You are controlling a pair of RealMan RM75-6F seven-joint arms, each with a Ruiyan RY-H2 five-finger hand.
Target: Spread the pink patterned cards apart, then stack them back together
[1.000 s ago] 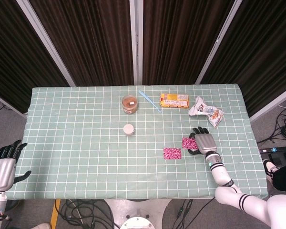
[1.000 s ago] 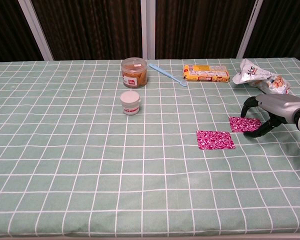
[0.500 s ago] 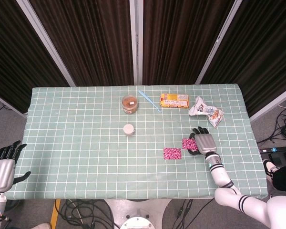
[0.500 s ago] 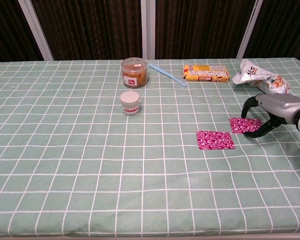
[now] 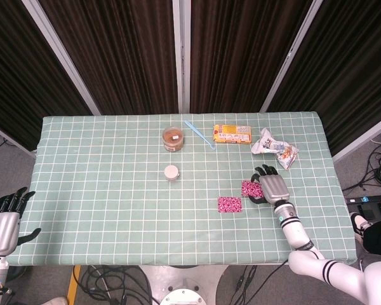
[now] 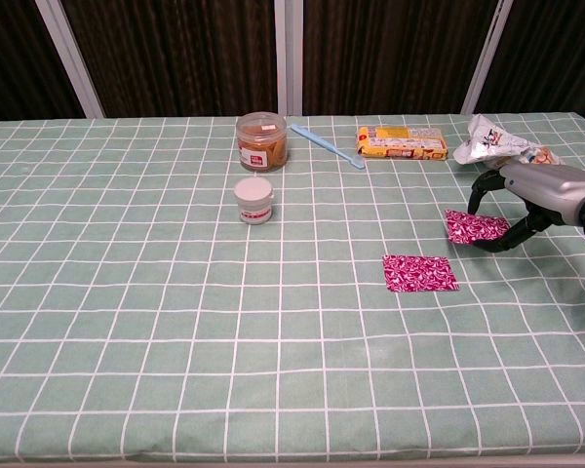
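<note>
One pink patterned card (image 5: 229,204) (image 6: 420,273) lies flat on the green checked tablecloth, right of centre. A second pink patterned card (image 5: 250,188) (image 6: 471,228) is just beyond it to the right, tilted and raised a little off the cloth. My right hand (image 5: 274,187) (image 6: 532,192) pinches that card by its front and back edges, between the thumb in front and the fingers behind. My left hand (image 5: 2,222) hangs off the table's left front corner, fingers apart and holding nothing; the chest view does not show it.
At the back stand a brown jar (image 5: 173,138) (image 6: 261,141), a light blue stick (image 5: 199,134), a yellow biscuit packet (image 5: 232,134) (image 6: 402,142) and a crumpled snack bag (image 5: 274,149) (image 6: 501,142) just behind my right hand. A small white pot (image 5: 171,172) (image 6: 253,200) sits mid-table.
My right hand has closed on the right-hand card and lifted it slightly up and away from the flat card. The flat card and my left hand have not moved.
</note>
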